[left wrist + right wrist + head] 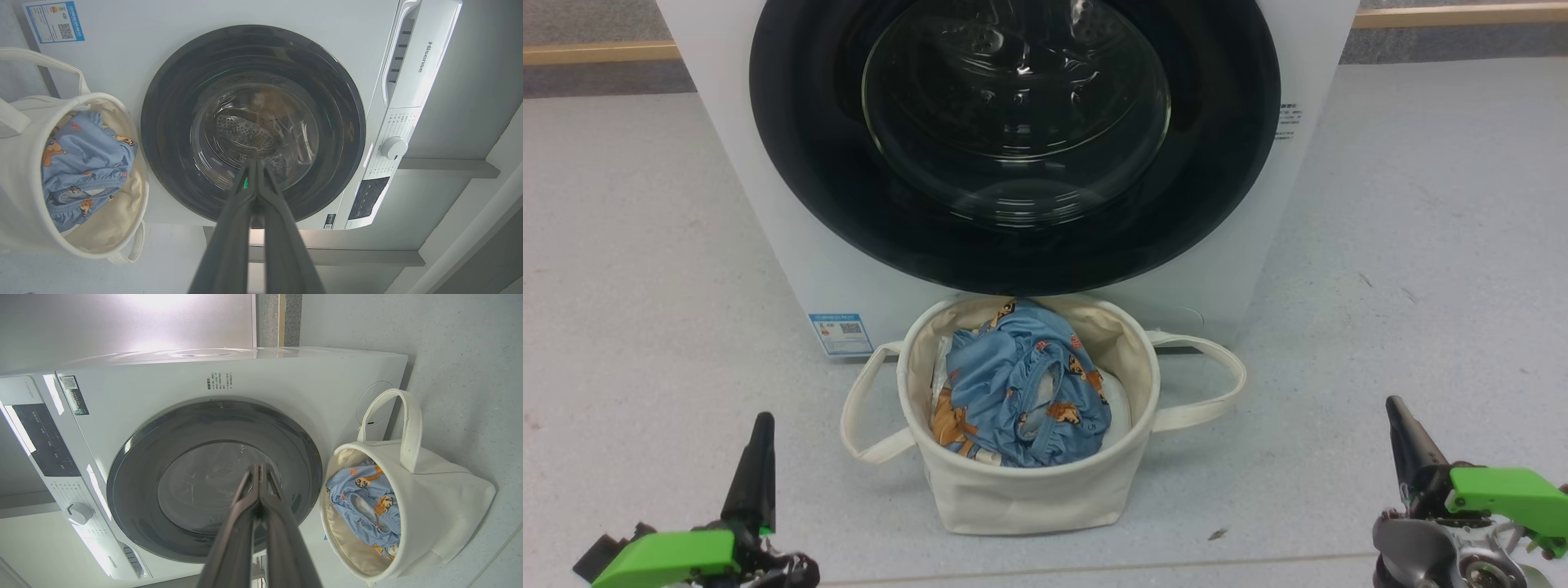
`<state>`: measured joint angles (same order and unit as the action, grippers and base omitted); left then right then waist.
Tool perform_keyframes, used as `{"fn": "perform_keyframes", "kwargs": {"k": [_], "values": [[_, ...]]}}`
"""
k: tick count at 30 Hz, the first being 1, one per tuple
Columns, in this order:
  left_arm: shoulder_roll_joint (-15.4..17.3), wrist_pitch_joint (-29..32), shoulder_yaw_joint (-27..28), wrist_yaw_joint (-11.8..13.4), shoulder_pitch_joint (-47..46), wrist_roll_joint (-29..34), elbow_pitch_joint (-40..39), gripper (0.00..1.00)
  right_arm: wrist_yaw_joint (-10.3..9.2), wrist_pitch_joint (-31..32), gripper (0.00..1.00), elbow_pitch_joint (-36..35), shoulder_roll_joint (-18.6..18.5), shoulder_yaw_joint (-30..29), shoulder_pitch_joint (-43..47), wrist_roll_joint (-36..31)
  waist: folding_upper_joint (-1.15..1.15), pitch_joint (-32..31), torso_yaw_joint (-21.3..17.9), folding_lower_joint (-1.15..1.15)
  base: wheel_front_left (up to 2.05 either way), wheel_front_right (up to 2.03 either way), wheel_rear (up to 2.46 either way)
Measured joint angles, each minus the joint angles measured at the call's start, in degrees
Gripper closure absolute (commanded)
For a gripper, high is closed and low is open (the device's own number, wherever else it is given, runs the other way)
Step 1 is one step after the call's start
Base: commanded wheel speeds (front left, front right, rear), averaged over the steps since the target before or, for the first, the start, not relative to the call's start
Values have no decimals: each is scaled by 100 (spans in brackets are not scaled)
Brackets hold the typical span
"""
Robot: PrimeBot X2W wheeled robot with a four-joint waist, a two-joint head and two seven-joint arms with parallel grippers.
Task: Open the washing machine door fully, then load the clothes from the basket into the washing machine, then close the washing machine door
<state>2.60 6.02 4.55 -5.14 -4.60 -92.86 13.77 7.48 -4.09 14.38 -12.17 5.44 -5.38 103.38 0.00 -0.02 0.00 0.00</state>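
The white washing machine (792,237) faces me with its round glossy black washing machine door (1013,139) closed flat against the front; the door also shows in the wrist views (253,122) (212,477). On the floor right before it stands the cream basket (1025,490) holding the blue clothes (1021,384) printed with orange animals. My left gripper (762,420) is low at the left, shut and empty. Low at the right, my right gripper (1393,404) is shut and empty too. Both stay well short of the basket and door.
A blue label sticker (841,333) sits low on the machine's front. The control panel with a white knob (393,148) runs along the machine's top. Grey floor (1421,245) spreads on both sides, with a wooden skirting strip (1462,15) behind.
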Motion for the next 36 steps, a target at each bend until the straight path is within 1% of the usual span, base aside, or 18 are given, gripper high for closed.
{"fn": "perform_keyframes", "kwargs": {"k": [14, 15, 17, 18, 19, 22, 26, 36], "values": [[0, 0, 0, 0, 0, 48, 0, 100, 0, -1, 100, 0, 0, 0, 0, 0, 0, 0, 0, 0, 0, 0, 0], [0, 0, 0, 0, 0, 48, 0, 0, 0, 0, 0, 0, 0, 0, 0, 0, 0, 0, 0, 0, 0, 0, 0], [-7, -5, -12, 9, 14, 48, 152, 0, 1, -1, 0, 140, 40, 19, 12, 0, 0, 0, 0, 0, 0, 0, 0], [-15, -5, -15, 9, 52, 48, 245, 100, 1, -1, 100, 235, 79, 38, 41, 0, 0, 0, 0, 0, 0, 0, 0], [-26, -5, -18, 9, 110, 48, 336, 0, 1, -1, 0, 321, 113, 66, 93, 0, 0, 0, 0, 0, 0, 0, 0], [-58, -7, -21, 31, 300, 48, 512, 0, 0, -1, 0, 489, 181, 105, 271, 0, 0, 2, 3, 0, 0, 0, 0], [-56, -10, -16, 59, 298, 48, 508, 0, 0, -9, 0, 509, 192, 94, 262, 0, 0, -5, 24, 6, 0, 0, 0], [-40, -113, -5, 68, 133, 102, 508, 0, 0, -79, 0, 464, 227, 42, 183, -109, 0, -3, 76, 1, 0, 0, 0]]}}
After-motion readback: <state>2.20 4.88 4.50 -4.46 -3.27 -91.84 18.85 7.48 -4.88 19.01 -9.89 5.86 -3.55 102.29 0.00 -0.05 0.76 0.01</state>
